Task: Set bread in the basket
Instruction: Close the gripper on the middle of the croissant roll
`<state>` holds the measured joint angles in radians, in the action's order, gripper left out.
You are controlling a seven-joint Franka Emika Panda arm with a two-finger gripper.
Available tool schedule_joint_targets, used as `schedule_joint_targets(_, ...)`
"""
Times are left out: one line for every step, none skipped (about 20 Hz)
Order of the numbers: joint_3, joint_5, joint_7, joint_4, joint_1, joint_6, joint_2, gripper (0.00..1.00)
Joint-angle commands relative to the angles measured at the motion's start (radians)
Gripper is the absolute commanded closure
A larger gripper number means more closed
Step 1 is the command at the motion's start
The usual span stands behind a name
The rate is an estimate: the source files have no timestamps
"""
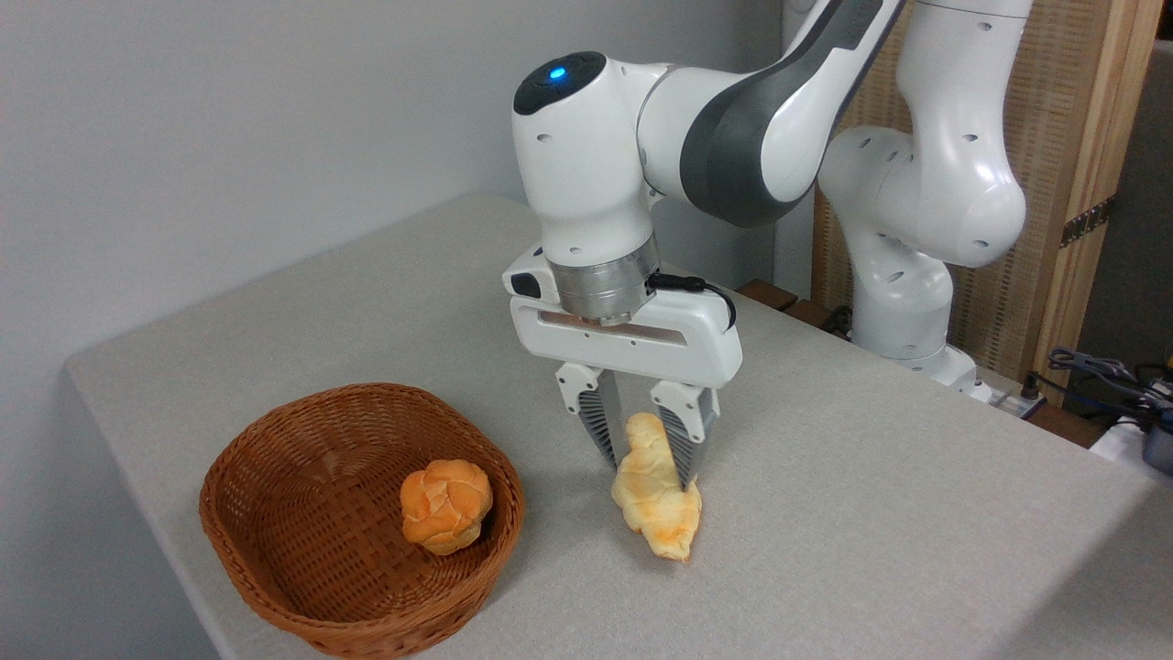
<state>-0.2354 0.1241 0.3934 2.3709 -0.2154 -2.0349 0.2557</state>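
I'm closing my gripper on the bread, frame center, fingers still open on both sides; basket sitting lower left w/ roll inside.

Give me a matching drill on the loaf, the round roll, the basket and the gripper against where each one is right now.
1. braided loaf
2. round roll
3. basket
4. gripper

A. on the table, lower left
B. lying in the wicker
C. fingers either side of the bread
D. on the table, just right of the basket

Pairs: 1-D, 2-B, 3-A, 4-C
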Motion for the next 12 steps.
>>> schedule_joint_targets(-0.010, 0.028, -0.013, 0.022, -0.009, -0.024, 0.011, 0.70)
schedule_joint_targets(-0.010, 0.028, -0.013, 0.022, -0.009, -0.024, 0.011, 0.70)
schedule_joint_targets(-0.010, 0.028, -0.013, 0.022, -0.009, -0.024, 0.011, 0.70)
schedule_joint_targets(-0.010, 0.028, -0.013, 0.022, -0.009, -0.024, 0.011, 0.70)
schedule_joint_targets(-0.010, 0.028, -0.011, 0.022, -0.009, -0.024, 0.011, 0.71)
schedule_joint_targets(-0.010, 0.028, -0.007, 0.022, -0.009, -0.024, 0.011, 0.72)
schedule_joint_targets(-0.010, 0.028, -0.005, 0.021, -0.009, -0.024, 0.011, 0.73)
schedule_joint_targets(-0.010, 0.028, -0.004, 0.021, -0.009, -0.024, 0.011, 0.76)
schedule_joint_targets(-0.010, 0.028, -0.004, 0.021, -0.009, -0.024, 0.011, 0.76)
schedule_joint_targets(-0.009, 0.028, -0.004, 0.021, -0.009, -0.024, 0.013, 0.77)
schedule_joint_targets(-0.008, 0.028, -0.002, 0.021, -0.009, -0.024, 0.013, 0.79)
schedule_joint_targets(-0.008, 0.028, -0.002, 0.019, -0.009, -0.024, 0.013, 0.79)
